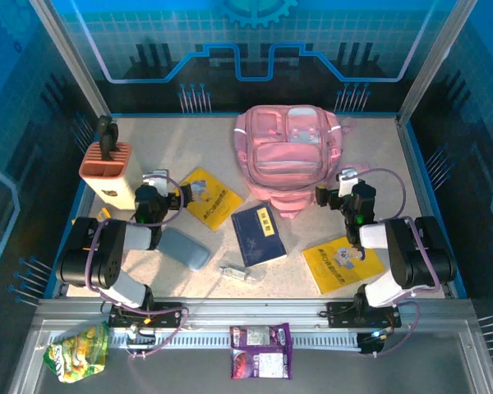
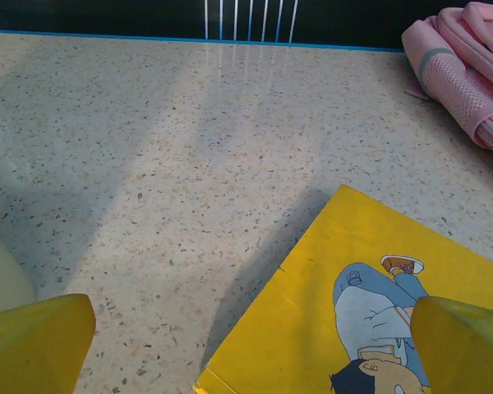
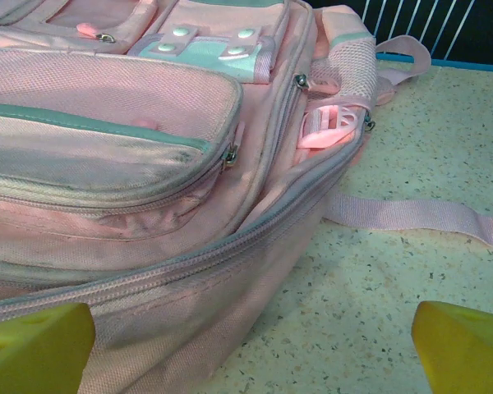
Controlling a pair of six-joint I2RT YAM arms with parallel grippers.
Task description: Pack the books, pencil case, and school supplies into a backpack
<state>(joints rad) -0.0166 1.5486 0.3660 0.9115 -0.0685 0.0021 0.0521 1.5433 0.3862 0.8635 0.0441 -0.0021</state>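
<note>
Backpack [image 1: 287,156] lies flat at the far middle of the counter [image 1: 148,139], pockets up, nothing packed yet by the look of it. Top view: yellow book [image 1: 207,197] left of centre, navy book [image 1: 259,234] just below the bag, second yellow book [image 1: 343,264] near the right arm's base. Pencil case [image 1: 185,248] sits by the left arm, small clear supply item [image 1: 240,272] just beside the navy book's near corner. Left gripper [image 1: 166,193] hangs at the left yellow book's edge, right gripper [image 1: 345,187] just beside the bag's right side; both empty. Left wrist view: fingers spread wide, a corner of the yellow book on the counter between them, no contact. Right wrist view: fingers likewise wide apart and holding nothing, looking along the bag's side; the long main zip runs across the frame and looks closed, loose strap [image 3: 411,215] trailing on the counter. My read: we're at the start, approach phase. Next move likely needs the main compartment unzipped, one gripper pinning the bag while the other finds the zip pull, which I can't pick out here.
</note>
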